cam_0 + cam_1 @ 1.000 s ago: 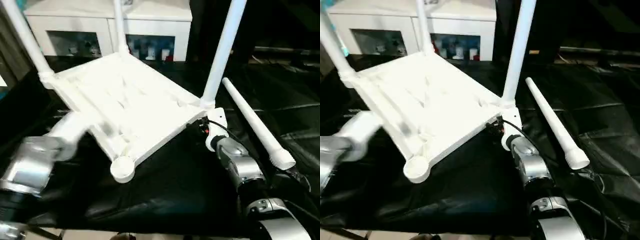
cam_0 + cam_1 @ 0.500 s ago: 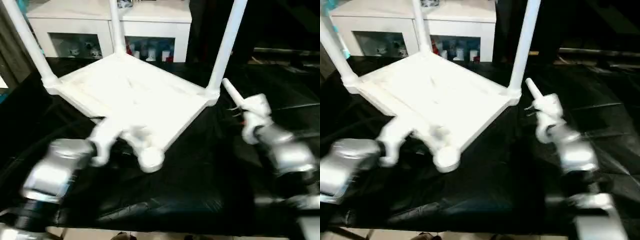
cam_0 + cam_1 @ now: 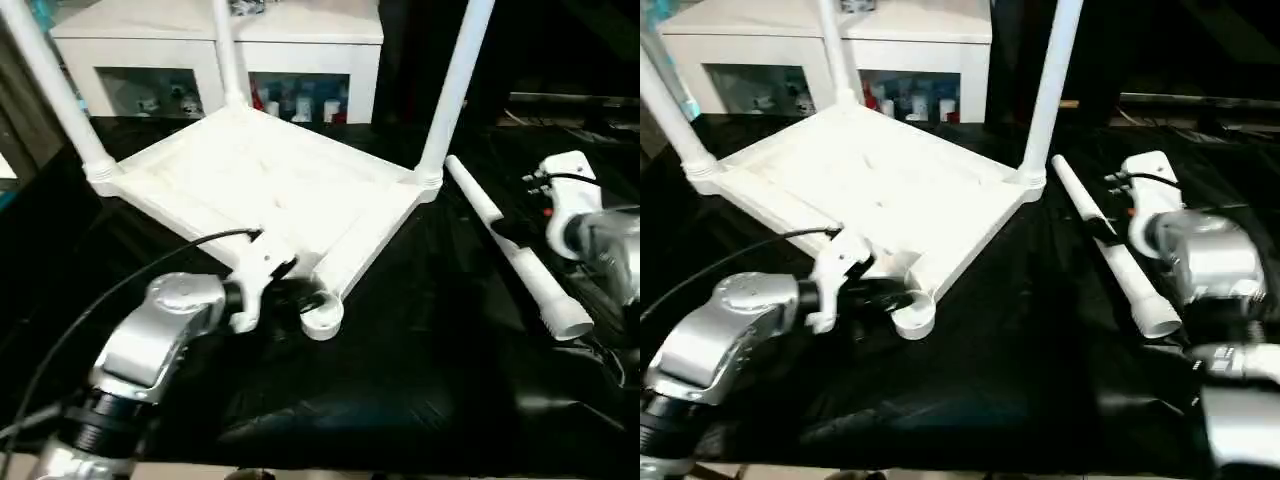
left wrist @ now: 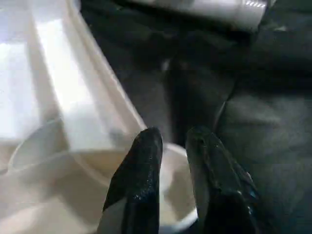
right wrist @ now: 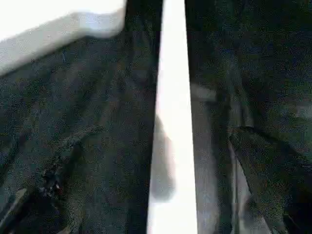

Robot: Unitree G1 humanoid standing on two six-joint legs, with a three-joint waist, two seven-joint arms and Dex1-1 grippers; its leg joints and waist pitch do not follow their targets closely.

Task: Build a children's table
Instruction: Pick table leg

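Observation:
The children's table (image 3: 270, 185) lies upside down on the black sheet, with three white legs (image 3: 455, 90) standing up from its corners. Its near corner socket (image 3: 322, 318) holds no leg. My left gripper (image 4: 173, 141) is shut on that socket's rim, one black finger (image 4: 139, 180) inside the ring and the other outside. A loose leg (image 3: 515, 255) lies on the sheet to the right of the table. Above this leg hangs my right gripper (image 5: 153, 139), open, with a dark finger (image 5: 258, 175) crossing in front of the leg (image 5: 170, 122).
A white cabinet (image 3: 215, 45) with glass doors stands behind the big black-sheeted table (image 3: 400, 390). A black cable (image 3: 100, 300) arcs over my left forearm. The sheet's front edge runs along the bottom of the eye views.
The tabletop has come down from a tilt to lie flatter. My left gripper went to the near socket. My right arm left the table's right corner and moved right, over the loose leg.

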